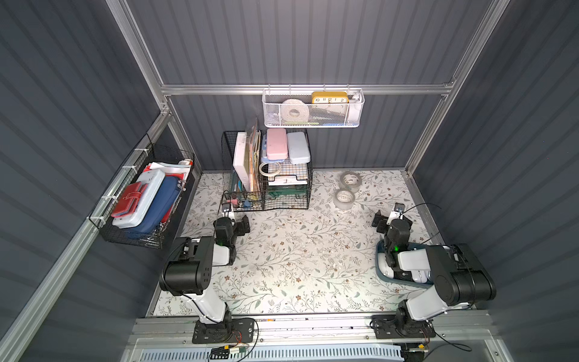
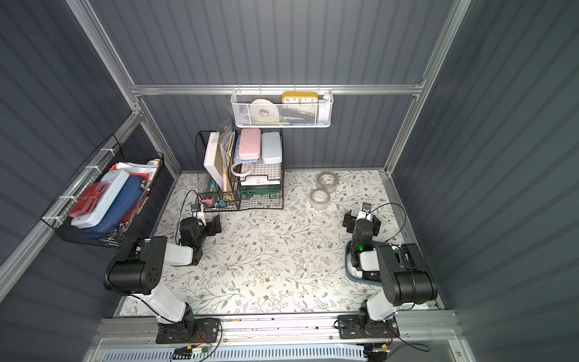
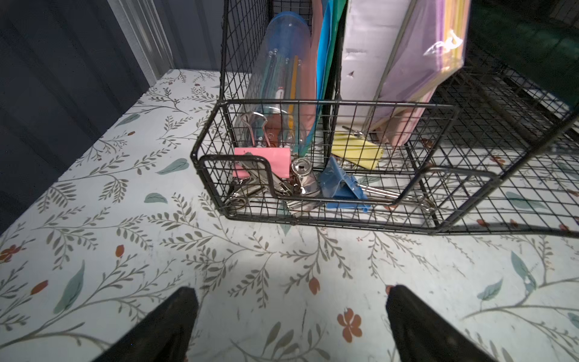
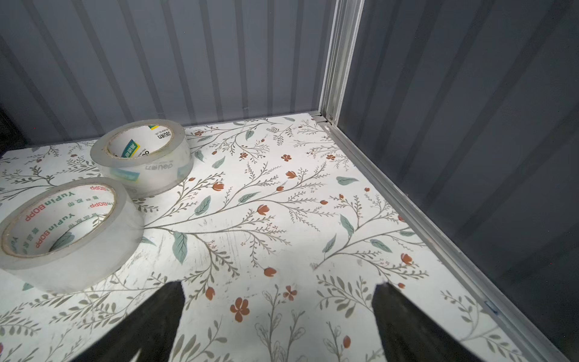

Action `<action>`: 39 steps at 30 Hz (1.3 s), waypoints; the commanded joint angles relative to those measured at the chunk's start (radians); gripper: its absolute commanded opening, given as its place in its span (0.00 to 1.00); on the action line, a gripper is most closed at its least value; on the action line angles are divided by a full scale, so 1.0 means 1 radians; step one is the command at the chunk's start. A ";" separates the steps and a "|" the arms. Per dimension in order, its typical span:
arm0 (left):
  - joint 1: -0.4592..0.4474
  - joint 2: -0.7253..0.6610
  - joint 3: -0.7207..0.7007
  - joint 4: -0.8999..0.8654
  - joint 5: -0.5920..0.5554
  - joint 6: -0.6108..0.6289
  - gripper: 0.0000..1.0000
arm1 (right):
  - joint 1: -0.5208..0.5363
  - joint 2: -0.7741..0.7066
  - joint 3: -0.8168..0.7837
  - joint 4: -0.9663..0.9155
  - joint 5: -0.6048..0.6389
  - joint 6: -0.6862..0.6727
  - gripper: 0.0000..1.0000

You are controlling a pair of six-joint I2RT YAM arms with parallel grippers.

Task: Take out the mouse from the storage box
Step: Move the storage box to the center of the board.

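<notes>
The floral table top fills the middle of both top views, with a black wire organiser at its upper centre. At the lower right of the frame the right arm folds over the storage box, covering most of the teal tub, so that only its left wall and a strip of its near rim show. Two tape rolls lie at the left of the right wrist view, above the box in the top views and clear of it. The right gripper sits just above the box in the frame, jaws spread wide with nothing between them, pointing away from the tub toward the upper right corner; its wrist view shows only bare table and tape, no box. The left gripper, at centre left facing the organiser, is equally wide and empty, and well apart from the box. A white mouse shows in the tub below the arm's forearm link; how many lie there cannot be told. The reach has probably not begun. To do it well, the right arm should draw back and tip the claw down until the tub fills its wrist view, keep the jaws wide, straddle one mouse across its narrow sides, and stay clear of the teal wall.
</notes>
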 commanded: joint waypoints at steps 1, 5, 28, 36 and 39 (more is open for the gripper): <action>0.006 -0.009 0.013 -0.017 0.013 0.001 0.99 | -0.004 -0.005 0.015 0.018 -0.012 0.007 0.99; 0.006 -0.008 0.014 -0.018 0.013 0.001 0.99 | -0.003 -0.005 0.013 0.019 -0.012 0.007 0.99; -0.094 -0.365 -0.030 -0.258 -0.123 -0.032 0.99 | 0.180 -0.396 0.017 -0.240 0.015 -0.218 0.99; -0.153 -0.680 0.133 -0.584 0.061 -0.278 0.99 | 0.211 -0.716 0.290 -0.898 -0.037 0.093 0.99; -0.153 -0.669 0.295 -0.848 0.063 -0.393 1.00 | 0.209 -0.766 0.380 -1.111 -0.020 0.234 0.99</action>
